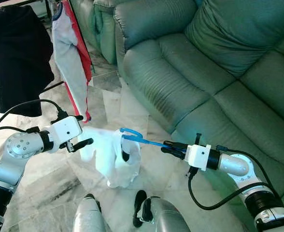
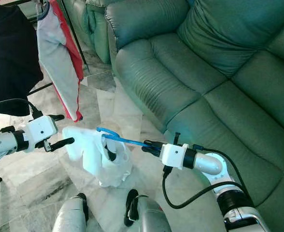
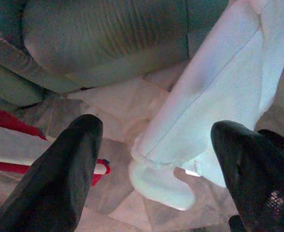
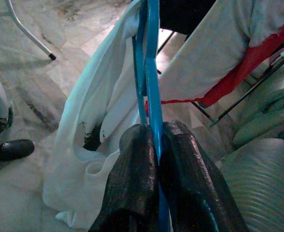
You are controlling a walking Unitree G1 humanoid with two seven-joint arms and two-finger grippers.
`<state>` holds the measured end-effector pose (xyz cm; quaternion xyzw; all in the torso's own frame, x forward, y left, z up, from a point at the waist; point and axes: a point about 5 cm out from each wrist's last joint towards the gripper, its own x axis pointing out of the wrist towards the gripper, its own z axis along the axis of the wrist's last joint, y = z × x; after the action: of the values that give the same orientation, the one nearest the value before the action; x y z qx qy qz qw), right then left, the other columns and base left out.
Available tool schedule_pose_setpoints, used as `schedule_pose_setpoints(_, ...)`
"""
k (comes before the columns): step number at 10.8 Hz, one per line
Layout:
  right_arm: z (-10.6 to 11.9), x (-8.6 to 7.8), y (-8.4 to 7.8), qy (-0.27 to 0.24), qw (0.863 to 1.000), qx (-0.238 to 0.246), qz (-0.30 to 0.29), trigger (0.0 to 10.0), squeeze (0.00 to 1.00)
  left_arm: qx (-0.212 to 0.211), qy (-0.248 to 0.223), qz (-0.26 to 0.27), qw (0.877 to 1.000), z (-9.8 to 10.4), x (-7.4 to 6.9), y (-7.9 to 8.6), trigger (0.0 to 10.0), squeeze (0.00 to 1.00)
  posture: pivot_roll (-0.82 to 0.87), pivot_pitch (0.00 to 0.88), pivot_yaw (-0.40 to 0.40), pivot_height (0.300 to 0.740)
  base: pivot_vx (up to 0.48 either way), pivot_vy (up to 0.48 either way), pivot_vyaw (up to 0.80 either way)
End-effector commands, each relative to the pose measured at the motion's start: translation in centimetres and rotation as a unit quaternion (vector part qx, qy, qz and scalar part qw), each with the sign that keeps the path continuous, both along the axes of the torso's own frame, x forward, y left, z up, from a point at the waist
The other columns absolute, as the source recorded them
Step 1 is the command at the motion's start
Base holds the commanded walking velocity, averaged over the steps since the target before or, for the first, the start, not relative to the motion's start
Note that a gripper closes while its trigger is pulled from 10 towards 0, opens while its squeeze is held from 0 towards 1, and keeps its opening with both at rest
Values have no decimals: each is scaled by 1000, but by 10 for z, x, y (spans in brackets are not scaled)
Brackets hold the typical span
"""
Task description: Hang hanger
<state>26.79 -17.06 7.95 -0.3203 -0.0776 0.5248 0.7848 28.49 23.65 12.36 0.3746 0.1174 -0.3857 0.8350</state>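
Here, at ten o'clock in the left eye view, a black garment (image 1: 19, 53) hangs from a rack (image 1: 73, 29), and just to its right hangs a white and red shirt (image 1: 72, 58) whose hem reaches down toward the marble floor (image 1: 40, 183).

The left gripper (image 1: 81, 143) sits at about eight o'clock, with its fingers (image 3: 60, 179) spread wide apart and nothing between them. Its tips are just beside the left edge of the white garment (image 1: 115, 159), and I cannot tell whether they touch the cloth. In the left wrist view a sleeve of that garment hangs between and beyond the two open fingers.

The white garment hangs near the centre, draped on the blue hanger (image 1: 137, 138), above the floor. The hanger's hook curls at the garment's top, and its blue bar runs toward three o'clock into the right gripper (image 1: 173, 149).

That gripper's fingers (image 4: 132, 188) are pressed together on the blue bar, pinching it, as the right wrist view shows plainly.

A green sofa (image 1: 219, 72) takes up the area from twelve to four o'clock, behind the right arm. At six o'clock the robot's own legs and black feet (image 1: 139, 208) stand on the floor.
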Motion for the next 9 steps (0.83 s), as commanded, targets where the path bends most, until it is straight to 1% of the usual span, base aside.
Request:
schedule_pose_setpoints(1, 6, -1, 1, -23, 1000, 11, 6, 10000, 0, 5, 12, -12, 1000, -2, -4, -2, 10000, 0, 32, 212, -142, 740, 0, 0, 0)
schedule_pose_setpoints(2, 10, 2, 2, -36, 999, 16, 7, 10000, 0, 2, 32, -23, 999, -9, -7, -7, 10000, 0, 30, 212, -141, 740, 0, 0, 0)
schedule_pose_setpoints(9, 10, 2, 2, -36, 999, 16, 7, 10000, 0, 2, 32, -23, 999, -9, -7, -7, 10000, 0, 30, 212, -141, 740, 0, 0, 0)
